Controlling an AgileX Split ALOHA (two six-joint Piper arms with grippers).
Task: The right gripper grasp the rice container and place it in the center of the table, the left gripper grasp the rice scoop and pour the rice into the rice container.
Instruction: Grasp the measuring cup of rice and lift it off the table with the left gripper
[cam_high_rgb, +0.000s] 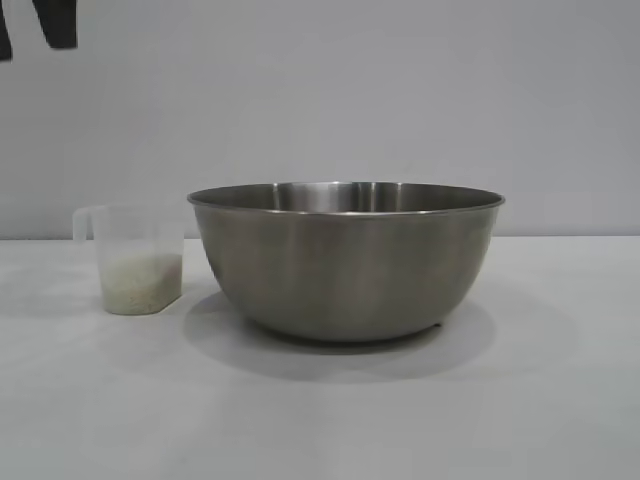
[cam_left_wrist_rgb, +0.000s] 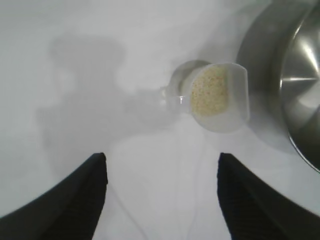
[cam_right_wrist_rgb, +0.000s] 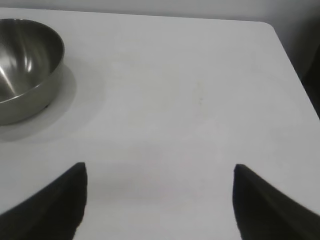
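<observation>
The rice container (cam_high_rgb: 345, 260), a big steel bowl, stands on the white table (cam_high_rgb: 320, 420) about in the middle. Close at its left stands the rice scoop (cam_high_rgb: 135, 260), upright, with rice (cam_high_rgb: 143, 282) filling its lower part. In the left wrist view the scoop (cam_left_wrist_rgb: 215, 97) and its rice (cam_left_wrist_rgb: 210, 92) sit beside the bowl's wall (cam_left_wrist_rgb: 260, 55), and my left gripper (cam_left_wrist_rgb: 162, 157) hangs open above the table, apart from the scoop, holding nothing. Its dark fingers (cam_high_rgb: 58, 25) show at the exterior view's upper left. My right gripper (cam_right_wrist_rgb: 160, 167) is open and empty, well away from the bowl (cam_right_wrist_rgb: 25, 65).
The right wrist view shows the table's far edge and rounded corner (cam_right_wrist_rgb: 272, 27), with a dark gap beyond its side edge. A plain grey wall (cam_high_rgb: 400, 100) stands behind the table.
</observation>
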